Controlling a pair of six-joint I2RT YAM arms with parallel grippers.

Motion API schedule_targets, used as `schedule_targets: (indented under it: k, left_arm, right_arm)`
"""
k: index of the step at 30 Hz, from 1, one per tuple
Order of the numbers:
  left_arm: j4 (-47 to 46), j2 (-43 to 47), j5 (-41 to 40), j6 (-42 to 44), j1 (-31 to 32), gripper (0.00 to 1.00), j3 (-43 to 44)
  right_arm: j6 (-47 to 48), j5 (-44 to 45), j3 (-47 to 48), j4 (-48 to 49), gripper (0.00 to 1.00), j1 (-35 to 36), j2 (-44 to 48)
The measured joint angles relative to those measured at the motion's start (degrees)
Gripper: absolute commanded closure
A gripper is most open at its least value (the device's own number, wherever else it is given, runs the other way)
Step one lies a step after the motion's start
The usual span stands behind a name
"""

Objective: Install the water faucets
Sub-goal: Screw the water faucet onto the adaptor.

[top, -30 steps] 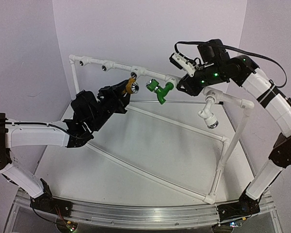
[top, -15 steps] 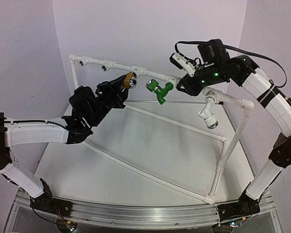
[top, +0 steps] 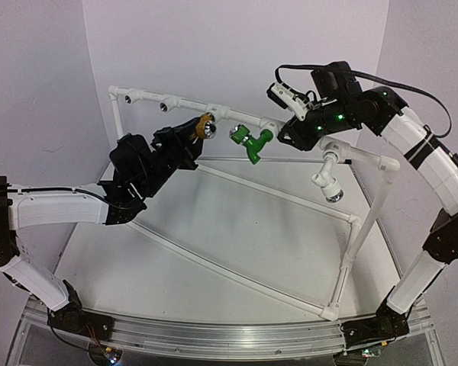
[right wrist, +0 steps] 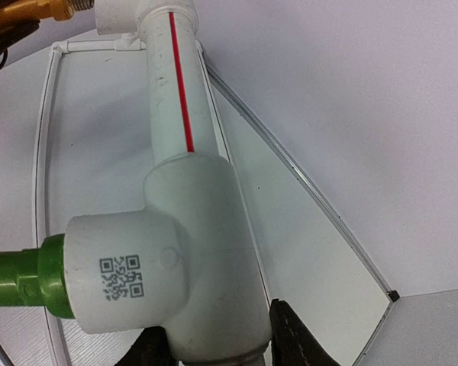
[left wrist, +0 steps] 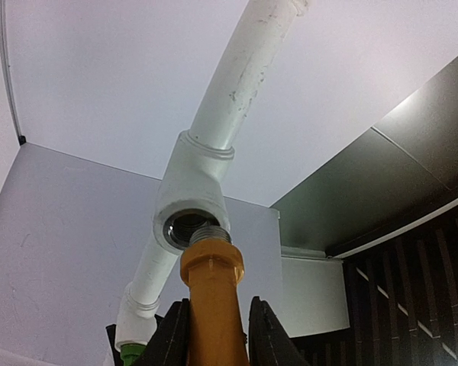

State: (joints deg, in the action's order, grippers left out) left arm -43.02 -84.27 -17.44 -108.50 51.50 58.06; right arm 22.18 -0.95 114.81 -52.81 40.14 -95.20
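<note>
My left gripper (top: 189,137) is shut on the yellow-orange faucet (top: 204,126). In the left wrist view the faucet (left wrist: 212,297) stands between my fingers (left wrist: 175,339), its threaded end (left wrist: 210,232) at the mouth of the dark socket (left wrist: 182,226) in a white pipe tee. The green faucet (top: 250,142) sits in another tee of the top pipe. My right gripper (top: 288,131) is closed around that white tee (right wrist: 195,259), with the green faucet (right wrist: 19,276) sticking out to its left. The yellow-orange faucet also shows in the right wrist view (right wrist: 19,11).
The white pipe frame (top: 237,276) spans the table, with two more open sockets (top: 165,106) on the top pipe at the left. A hanging fitting with a silvery end (top: 332,191) is below my right arm. Walls stand close behind.
My left arm has lifted the yellow-orange faucet up and slightly left, bringing its threaded end to the tee's socket. The right arm and the green faucet have not moved.
</note>
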Motion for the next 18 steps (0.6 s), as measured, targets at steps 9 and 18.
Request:
schedule_targets:
  k: [9,18]
  left_arm:
    - [0.14,-0.77,0.82,-1.03,-0.5,1.0,-0.02]
    - [-0.09,-1.33,1.21,-1.09,-0.63,1.0,0.01]
  right_arm:
    - [-0.54,-0.63,1.05,-0.91,1.0,-0.24,-0.61]
    - [-0.73,-0.9,1.23,-1.15,1.0,-0.31,-0.85]
